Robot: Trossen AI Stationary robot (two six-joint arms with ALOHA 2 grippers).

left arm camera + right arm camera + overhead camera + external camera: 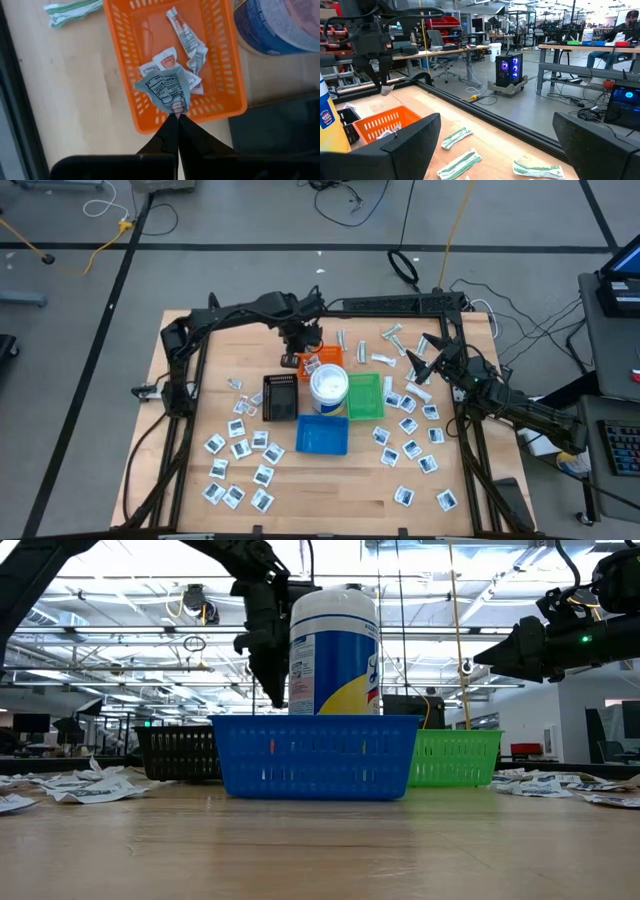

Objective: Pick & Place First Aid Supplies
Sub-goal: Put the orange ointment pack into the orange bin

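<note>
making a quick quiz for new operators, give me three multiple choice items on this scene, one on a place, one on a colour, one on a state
1. Where is the left end effector?
A. over the orange tray
B. over the blue tray
C. beside the green tray

2. What colour is the tray nearest the low camera, in front of the white tub?
A. black
B. blue
C. orange

3. How do the two end effectors stand?
A. both open
B. left open, right shut
C. left shut on a packet, right open and empty

Answers:
1. A: the left wrist view shows it just above the orange tray, which already holds a few packets.
2. B: the blue tray fills the middle of the low view.
3. C: the packet is pinched at the left fingertips; the right end effector has its fingers wide apart with nothing between them.
</note>
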